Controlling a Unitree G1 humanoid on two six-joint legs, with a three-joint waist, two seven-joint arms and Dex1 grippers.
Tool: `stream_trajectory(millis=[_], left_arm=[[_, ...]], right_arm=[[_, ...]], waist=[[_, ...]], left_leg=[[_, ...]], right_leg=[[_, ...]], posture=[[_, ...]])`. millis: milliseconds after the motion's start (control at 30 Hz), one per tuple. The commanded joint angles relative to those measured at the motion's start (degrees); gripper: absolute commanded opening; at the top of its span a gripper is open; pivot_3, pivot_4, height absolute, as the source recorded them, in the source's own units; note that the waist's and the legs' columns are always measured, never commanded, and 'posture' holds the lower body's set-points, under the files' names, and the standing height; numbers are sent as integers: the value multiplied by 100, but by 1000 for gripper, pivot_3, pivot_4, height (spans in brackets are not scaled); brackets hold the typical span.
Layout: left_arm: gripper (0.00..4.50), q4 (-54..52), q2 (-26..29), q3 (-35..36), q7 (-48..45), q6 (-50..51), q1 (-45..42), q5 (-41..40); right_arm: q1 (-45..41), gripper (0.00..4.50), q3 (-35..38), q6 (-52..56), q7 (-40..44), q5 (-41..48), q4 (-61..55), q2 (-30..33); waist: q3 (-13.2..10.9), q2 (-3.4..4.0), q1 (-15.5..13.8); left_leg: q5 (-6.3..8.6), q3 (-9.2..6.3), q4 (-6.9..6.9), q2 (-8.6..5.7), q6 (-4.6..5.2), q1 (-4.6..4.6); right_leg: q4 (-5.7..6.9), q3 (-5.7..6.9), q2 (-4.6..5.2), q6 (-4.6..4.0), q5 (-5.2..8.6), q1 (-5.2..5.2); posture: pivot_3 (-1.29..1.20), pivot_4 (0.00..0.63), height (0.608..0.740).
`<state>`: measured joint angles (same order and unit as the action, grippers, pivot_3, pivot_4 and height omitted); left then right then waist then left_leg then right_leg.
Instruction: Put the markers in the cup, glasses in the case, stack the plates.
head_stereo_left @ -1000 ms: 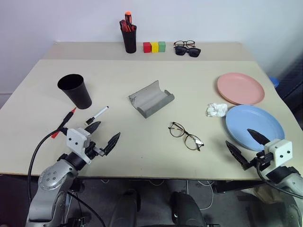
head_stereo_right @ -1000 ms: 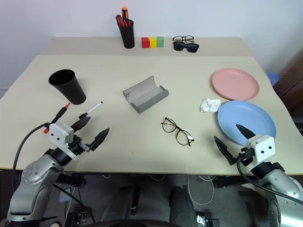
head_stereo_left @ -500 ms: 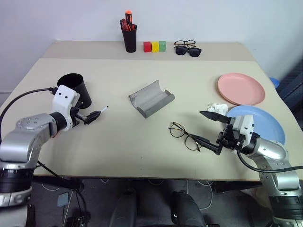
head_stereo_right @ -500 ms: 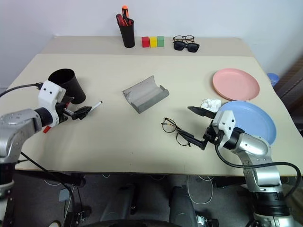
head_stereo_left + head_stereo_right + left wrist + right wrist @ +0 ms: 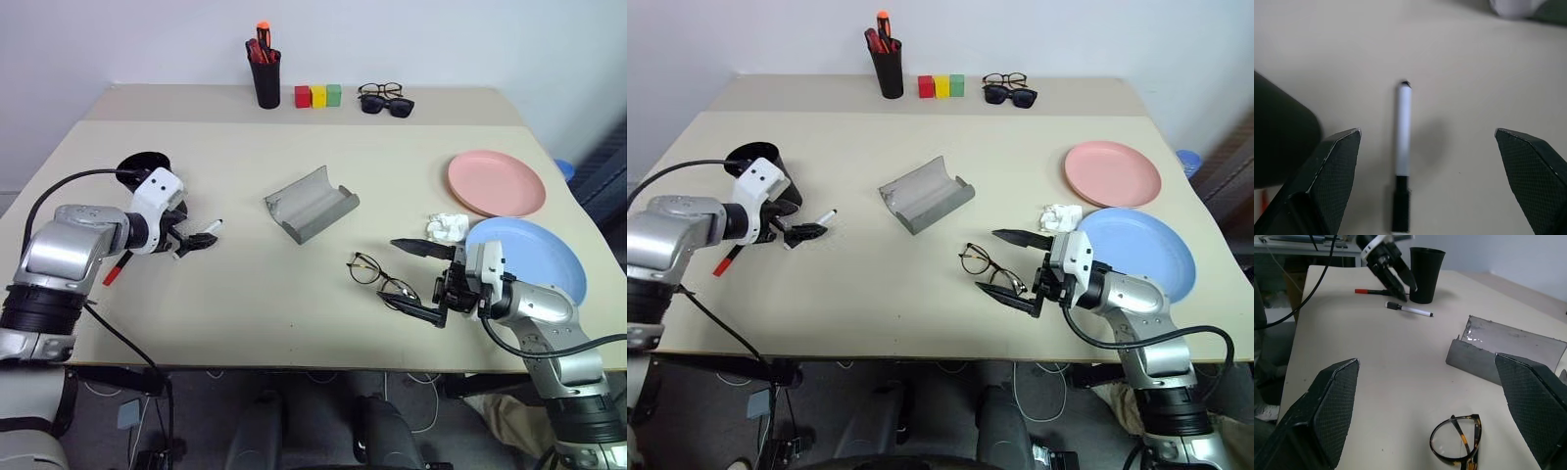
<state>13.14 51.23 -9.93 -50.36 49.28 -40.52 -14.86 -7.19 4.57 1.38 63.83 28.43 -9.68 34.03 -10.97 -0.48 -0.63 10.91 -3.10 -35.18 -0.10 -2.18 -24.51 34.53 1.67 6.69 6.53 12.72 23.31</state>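
My left gripper point(image 5: 199, 235) hangs open over the white-barrelled marker point(image 5: 1402, 147), whose black cap lies between its fingers without touching them. The red marker point(image 5: 115, 269) lies beside it, partly under my left arm. Just behind stands the black cup point(image 5: 754, 154), upright. My right gripper point(image 5: 390, 272) is open and level, one finger on each side of the wire-framed glasses point(image 5: 1459, 445) on the table. The grey case point(image 5: 312, 204) lies open mid-table. On the right, the pink plate point(image 5: 497, 182) and the blue plate point(image 5: 534, 257) sit side by side.
A crumpled white paper point(image 5: 447, 227) lies just left of the two plates. At the back edge stand a black pen holder point(image 5: 265, 83) with red-orange pens, three coloured blocks point(image 5: 313, 95), and sunglasses with another pair of spectacles point(image 5: 385, 101).
My left arm swung up from the table's front edge to the white marker by the cup. My right arm swung left from the blue plate to the glasses. Both grippers stayed open.
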Motion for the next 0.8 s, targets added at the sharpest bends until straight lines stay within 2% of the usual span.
stream_trajectory(millis=[33,133,167,267,433,600,700,800], left_arm=[[4500,527,-27,-405,-273,154,-464,394],[4500,1379,-335,-894,-300,346,-976,824],[3964,1623,-431,-946,-231,302,-1089,940],[2761,1894,-617,-1083,-457,265,-1316,1074],[53,2176,-850,-987,-625,481,-1553,1156],[20,1061,-561,-907,-1071,538,-1066,977],[20,-555,-296,-215,-1150,-428,-184,616],[20,-1751,-318,612,-984,-1351,622,283]], right_arm=[[34,4490,57,-121,-44,46,-89,-72],[100,4490,71,-181,-91,22,-86,-102],[117,4500,74,-192,-113,15,-92,-107],[172,4500,101,-202,-174,6,-123,-100],[248,4500,125,-147,-308,14,-257,-60],[176,4500,100,-33,-461,14,-335,-41],[53,4500,55,37,-556,-11,-328,-58],[-43,4500,32,73,-606,-29,-279,-71]], waist=[[0,0,-1],[-1,-5,-20],[-1,-6,-11],[-1,-6,-3],[-1,-7,-4],[-1,-7,12],[-2,-8,64],[-9,-18,70]], left_leg=[[0,0,0,0,0,0],[0,0,-6,0,1,0],[-1,0,-8,-1,1,-1],[-1,0,-8,-2,1,1],[-1,-2,-10,-2,1,3],[-1,-3,-12,-3,1,3],[-1,-4,-8,-2,1,3],[-1,-8,-7,1,0,1]], right_leg=[[0,0,0,1,0,0],[6,0,0,2,1,-1],[7,0,0,4,2,-2],[8,-1,0,5,2,-2],[26,-2,1,6,4,1],[44,-5,3,4,4,7],[50,-8,4,-2,1,15],[54,-10,5,-8,1,20]], posture=[[0,150,740],[0,150,740],[0,150,740],[0,150,740],[0,150,740],[0,150,740],[0,150,740],[0,150,740]])
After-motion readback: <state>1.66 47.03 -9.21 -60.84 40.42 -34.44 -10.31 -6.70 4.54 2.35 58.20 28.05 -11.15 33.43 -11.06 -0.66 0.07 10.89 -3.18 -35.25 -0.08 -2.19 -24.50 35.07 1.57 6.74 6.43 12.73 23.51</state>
